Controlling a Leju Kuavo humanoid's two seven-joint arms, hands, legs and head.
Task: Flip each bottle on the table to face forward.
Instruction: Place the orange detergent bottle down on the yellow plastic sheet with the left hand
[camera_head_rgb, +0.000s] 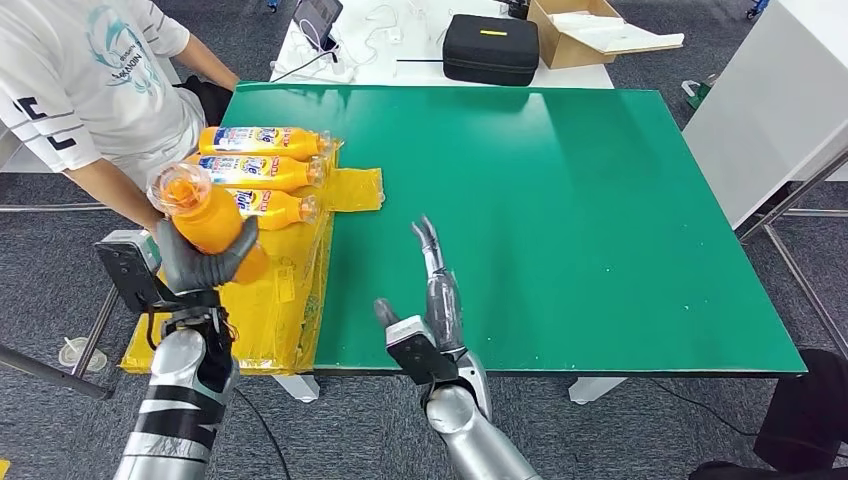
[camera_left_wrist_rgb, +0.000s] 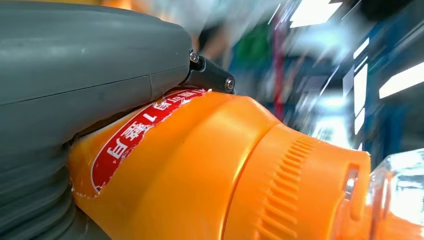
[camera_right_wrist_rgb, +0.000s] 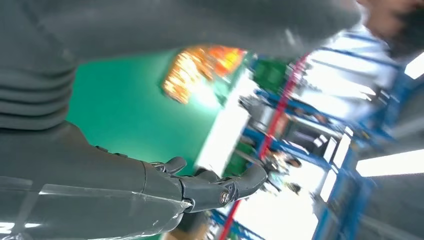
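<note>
Orange bottle (camera_head_rgb: 203, 217) gripped in left hand (camera_head_rgb: 200, 265), raised above yellow tray (camera_head_rgb: 280, 300) at left edge of green table (camera_head_rgb: 560, 200), clear cap end tilted up toward the camera. Fingers wrapped around the body below the red label (camera_left_wrist_rgb: 135, 135). Three more bottles (camera_head_rgb: 262, 172) lying side by side on the tray. Right hand (camera_head_rgb: 435, 290) empty, fingers extended and apart, held over the table near its front edge.

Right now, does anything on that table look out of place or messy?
Nothing is spilled. One orange bottle is up in the left hand, while three others lie side by side on crumpled yellow plastic wrap.
</note>
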